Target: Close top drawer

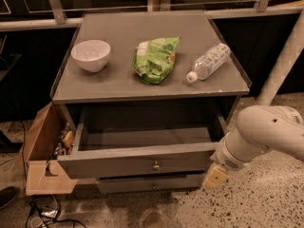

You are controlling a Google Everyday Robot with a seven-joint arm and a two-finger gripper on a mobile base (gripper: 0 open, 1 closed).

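Trailing cables (pixel 42 215): a tangle at the bottom left on the speckled floor (pixel 266 208).
Cardboard box (pixel 40 141): on the floor, right up against the cabinet's left side, open, with some clutter inside that I can't make out.
Gripper (pixel 216 176): low on the right, just beside the right end of the top drawer's front and a bit below its bottom edge. Only a tan tip shows, but it's open; I honestly can't tell whether it's touching the wood.
Arm (pixel 266 132): chunky white thing coming in from the right edge and angling down to the gripper.
Lower drawer (pixel 128 184): grey, tucked under the top one, only a strip of its front showing.
Top drawer (pixel 118 164): pulled well out toward the camera, nothing to see inside, with a small round knob (pixel 156 165) in the middle of the front.
Surface (pixel 142 25): flat grey cabinet top above the open drawer, carrying three things in a row.
Bowl (pixel 91 55): white, upright, on the left.
Green bag (pixel 156 58): crinkly, lying flat in the middle.
Bottle (pixel 209 61): clear plastic, on its side on the right, white cap pointing toward the front.
Post (pixel 285 61): pale, leaning, behind the arm at far right.
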